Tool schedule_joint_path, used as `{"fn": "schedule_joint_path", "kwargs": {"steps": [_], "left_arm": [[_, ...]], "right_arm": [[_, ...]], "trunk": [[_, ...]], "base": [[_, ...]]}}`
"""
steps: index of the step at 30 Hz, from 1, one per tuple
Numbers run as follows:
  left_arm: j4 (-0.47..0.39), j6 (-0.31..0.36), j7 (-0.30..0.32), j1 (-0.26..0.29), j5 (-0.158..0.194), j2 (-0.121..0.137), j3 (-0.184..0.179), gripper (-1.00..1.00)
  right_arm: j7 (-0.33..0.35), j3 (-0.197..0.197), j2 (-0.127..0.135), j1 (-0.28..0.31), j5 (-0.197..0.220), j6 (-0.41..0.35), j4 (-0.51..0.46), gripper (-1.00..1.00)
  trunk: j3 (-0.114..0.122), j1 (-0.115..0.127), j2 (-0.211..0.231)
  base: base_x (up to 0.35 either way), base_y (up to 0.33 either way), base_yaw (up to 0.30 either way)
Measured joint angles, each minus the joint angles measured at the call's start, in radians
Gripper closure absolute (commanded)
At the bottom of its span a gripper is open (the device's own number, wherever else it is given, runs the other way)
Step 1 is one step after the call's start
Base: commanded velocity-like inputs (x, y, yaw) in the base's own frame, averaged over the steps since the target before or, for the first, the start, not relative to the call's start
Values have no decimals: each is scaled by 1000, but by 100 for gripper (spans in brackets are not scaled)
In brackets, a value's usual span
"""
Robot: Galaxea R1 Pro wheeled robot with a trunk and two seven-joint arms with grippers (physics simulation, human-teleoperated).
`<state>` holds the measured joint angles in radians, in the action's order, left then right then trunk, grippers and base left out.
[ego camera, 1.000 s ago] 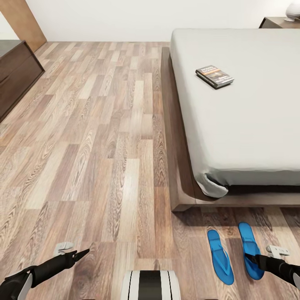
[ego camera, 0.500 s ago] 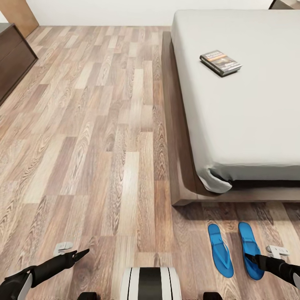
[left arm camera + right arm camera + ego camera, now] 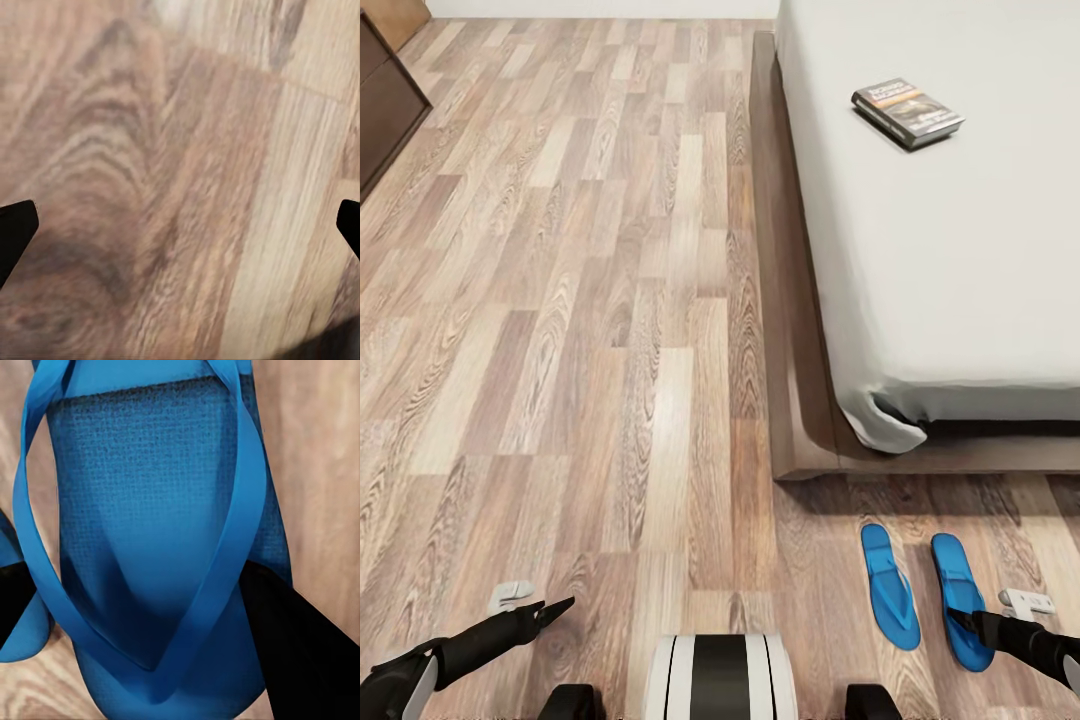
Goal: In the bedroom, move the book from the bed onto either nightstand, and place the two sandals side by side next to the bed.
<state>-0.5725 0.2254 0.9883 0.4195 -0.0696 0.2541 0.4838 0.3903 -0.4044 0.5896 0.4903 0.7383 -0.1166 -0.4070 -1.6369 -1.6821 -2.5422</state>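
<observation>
Your book (image 3: 908,113) lies far on the bed (image 3: 960,250). The left sandal lies on the floor (image 3: 590,300) near its foot. Your right gripper (image 3: 960,622) holds the right one, fingers apart; left gripper (image 3: 180,225) fingers are apart too.

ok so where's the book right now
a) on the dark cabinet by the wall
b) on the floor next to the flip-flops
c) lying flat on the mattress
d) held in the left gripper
c: the book lies flat on the pale mattress of the bed, far from the two blue flip-flops at the bed's foot.
</observation>
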Motion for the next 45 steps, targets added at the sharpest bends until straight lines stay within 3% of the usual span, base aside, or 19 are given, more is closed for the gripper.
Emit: {"fn": "schedule_joint_path", "kwargs": {"steps": [38,45], "left_arm": [[-1,0,4,0,1,0,-1,-100],[-2,0,0,0,0,0,-1,-100]], "right_arm": [[0,0,0,0,0,0,-2,100],[0,0,0,0,0,0,-2,100]], "trunk": [[-4,0,0],[-31,-4,-2]], "base": [[45,0,0],[0,0,0]]}}
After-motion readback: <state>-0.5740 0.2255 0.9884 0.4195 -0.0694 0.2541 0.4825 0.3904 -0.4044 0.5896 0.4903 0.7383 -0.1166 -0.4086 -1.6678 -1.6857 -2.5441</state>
